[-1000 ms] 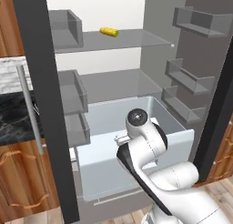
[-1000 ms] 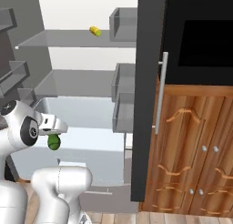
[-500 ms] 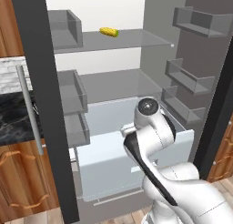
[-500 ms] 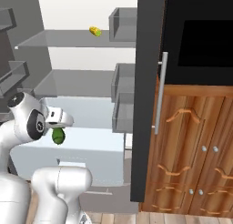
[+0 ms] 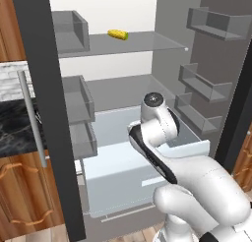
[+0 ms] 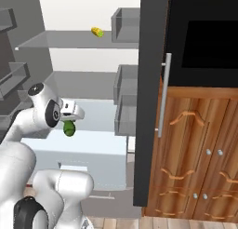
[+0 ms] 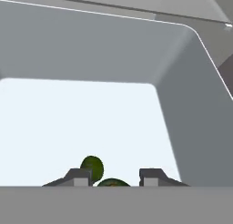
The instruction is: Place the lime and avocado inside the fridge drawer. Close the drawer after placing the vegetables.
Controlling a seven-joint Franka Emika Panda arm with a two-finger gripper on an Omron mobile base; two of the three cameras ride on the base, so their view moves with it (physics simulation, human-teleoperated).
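**Clerk:** Item one, end effector?

**Arm:** My end effector (image 6: 69, 122), two dark fingers, is clenched on the small dark olive-green rounded avocado (image 6: 69, 129). Right base view: both at 9 o'clock, above the open drawer. Hand view: avocado (image 7: 111, 183) at 6 o'clock, between my finger tips (image 7: 79, 177).

**Clerk:** Item two?

**Arm:** The wide pale blue-grey box-shaped fridge drawer (image 5: 123, 182), pulled open, at 6 o'clock in the left base view. Its grey wall (image 7: 191, 104) is at 3 o'clock in the hand view.

**Clerk:** Others?

**Arm:** A dark green round shape (image 7: 92, 166), at 11 o'clock of the avocado; whether it is part of the same fruit, I cannot tell. Small yellow corn cob (image 5: 118, 35) on the clear glass shelf (image 5: 147, 42), at 12 o'clock.
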